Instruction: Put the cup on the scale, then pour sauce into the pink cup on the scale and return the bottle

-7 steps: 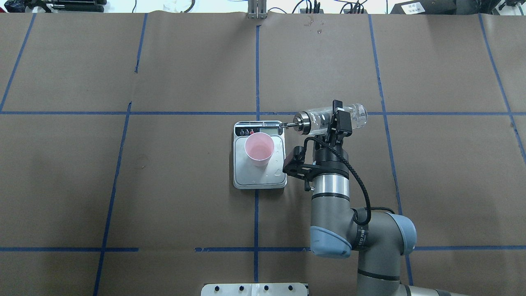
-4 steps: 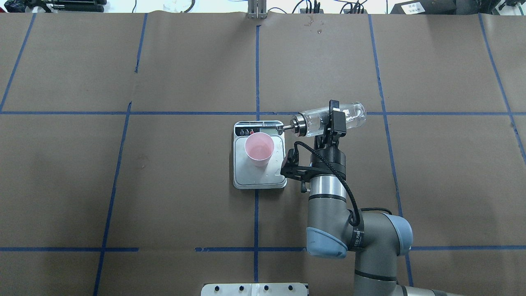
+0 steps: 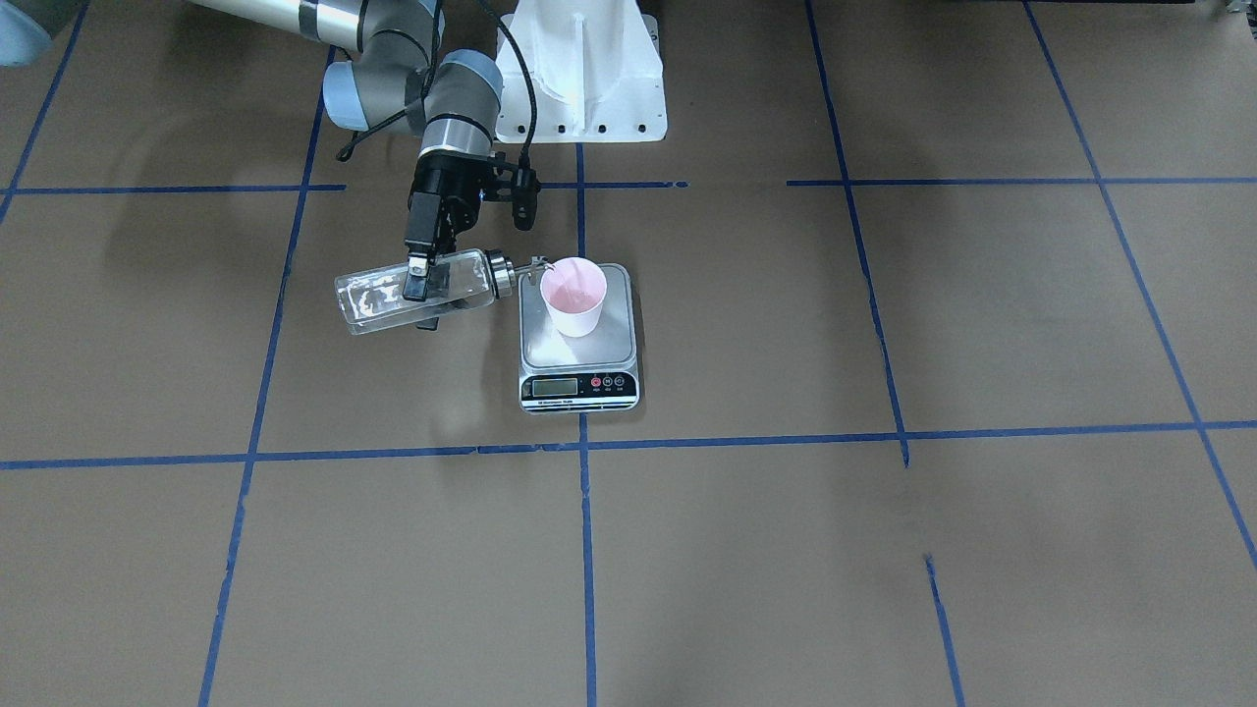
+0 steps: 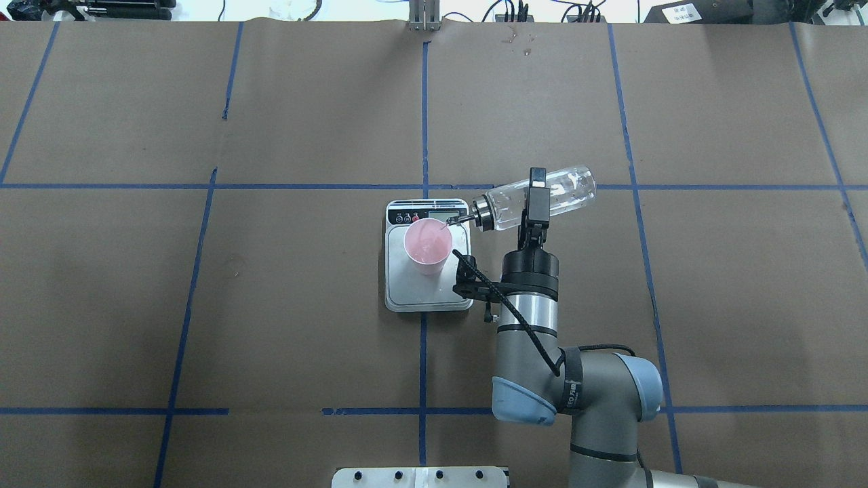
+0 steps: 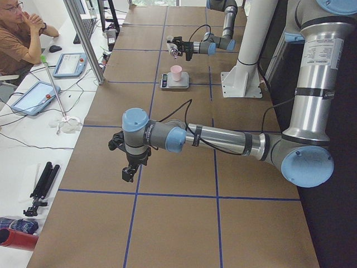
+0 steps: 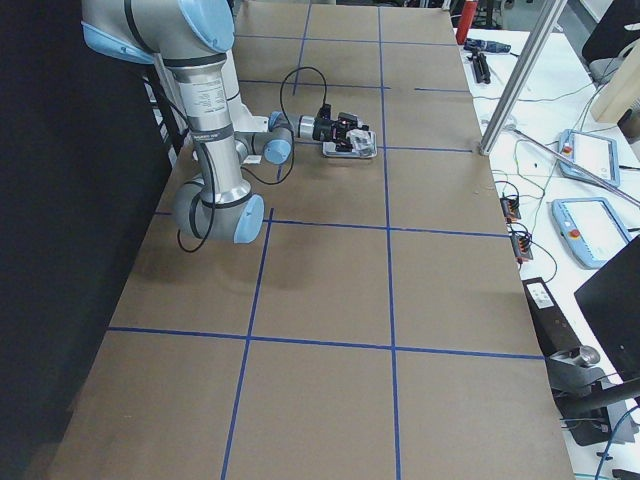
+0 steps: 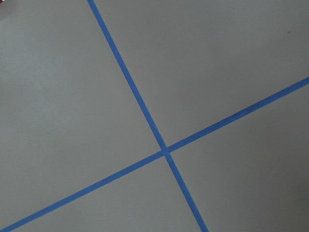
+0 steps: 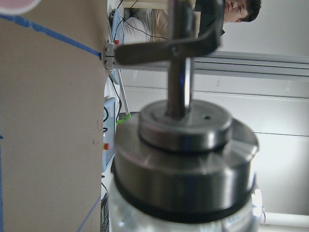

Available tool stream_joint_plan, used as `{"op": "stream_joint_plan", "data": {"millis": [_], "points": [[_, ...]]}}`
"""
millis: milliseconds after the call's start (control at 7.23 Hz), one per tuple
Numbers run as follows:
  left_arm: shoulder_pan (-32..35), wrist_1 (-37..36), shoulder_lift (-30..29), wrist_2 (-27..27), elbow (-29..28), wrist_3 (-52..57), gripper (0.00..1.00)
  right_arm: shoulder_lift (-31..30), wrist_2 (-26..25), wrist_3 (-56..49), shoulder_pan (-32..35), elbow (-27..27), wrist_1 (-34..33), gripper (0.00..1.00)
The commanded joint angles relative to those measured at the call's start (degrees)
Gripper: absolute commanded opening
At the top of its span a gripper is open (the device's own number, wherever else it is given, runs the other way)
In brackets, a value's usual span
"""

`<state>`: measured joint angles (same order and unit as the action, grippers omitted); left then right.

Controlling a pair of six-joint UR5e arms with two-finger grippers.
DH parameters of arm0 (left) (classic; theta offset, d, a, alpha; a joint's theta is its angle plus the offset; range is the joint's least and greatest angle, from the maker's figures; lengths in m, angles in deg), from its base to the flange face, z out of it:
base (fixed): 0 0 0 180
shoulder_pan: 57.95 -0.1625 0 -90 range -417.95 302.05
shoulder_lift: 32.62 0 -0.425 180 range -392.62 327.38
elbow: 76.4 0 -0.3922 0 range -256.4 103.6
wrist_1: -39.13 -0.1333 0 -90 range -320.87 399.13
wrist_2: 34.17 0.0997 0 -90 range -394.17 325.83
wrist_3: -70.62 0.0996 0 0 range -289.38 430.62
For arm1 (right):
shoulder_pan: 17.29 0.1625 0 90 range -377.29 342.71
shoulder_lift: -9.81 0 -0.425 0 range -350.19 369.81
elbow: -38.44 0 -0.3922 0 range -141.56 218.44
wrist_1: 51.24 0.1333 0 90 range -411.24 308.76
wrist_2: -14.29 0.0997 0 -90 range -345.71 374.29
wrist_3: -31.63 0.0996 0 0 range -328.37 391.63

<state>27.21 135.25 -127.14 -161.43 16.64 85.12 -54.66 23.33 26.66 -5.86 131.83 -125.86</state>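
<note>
1. The right end effector [image 4: 536, 203] is clamped across the middle of the bottle [image 4: 569, 190], one finger on each side of the glass.
2. Held this way above the bench [image 4: 271, 305], the bottle lies almost level. Its base points away from the scale, and its silver cap [image 4: 483, 210] dips slightly lower on the scale's side.
3. Just past the cap, the thin spout [image 4: 461, 218] reaches over the rim of the cup [image 4: 428, 244].
4. The cup stands upright on the scale [image 4: 434, 291], toward the display end of the platform. A faint shimmer inside suggests some sauce [image 4: 426, 238] is already in it, though no stream can be made out.
5. Progress, as a judgement: the cup has been placed and pouring is underway. What remains is to finish the pour, tip the bottle upright and return it.
6. Well away along the bench, the left end effector [image 5: 129, 170] hangs over bare paper. Whether it is open or closed cannot be told.
</note>
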Motion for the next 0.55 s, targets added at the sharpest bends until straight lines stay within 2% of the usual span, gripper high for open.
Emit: {"op": "stream_joint_plan", "data": {"millis": [0, 415], "points": [[0.0, 0.0, -0.1, 0.0, -0.2, 0.0, 1.0, 0.7, -0.6, -0.1, 0.0, -0.8, 0.0, 0.0], [0.0, 0.0, -0.4, -0.1, -0.7, 0.0, 1.0, 0.7, -4.3, -7.4, 0.0, -0.8, 0.0, 0.0]]}}
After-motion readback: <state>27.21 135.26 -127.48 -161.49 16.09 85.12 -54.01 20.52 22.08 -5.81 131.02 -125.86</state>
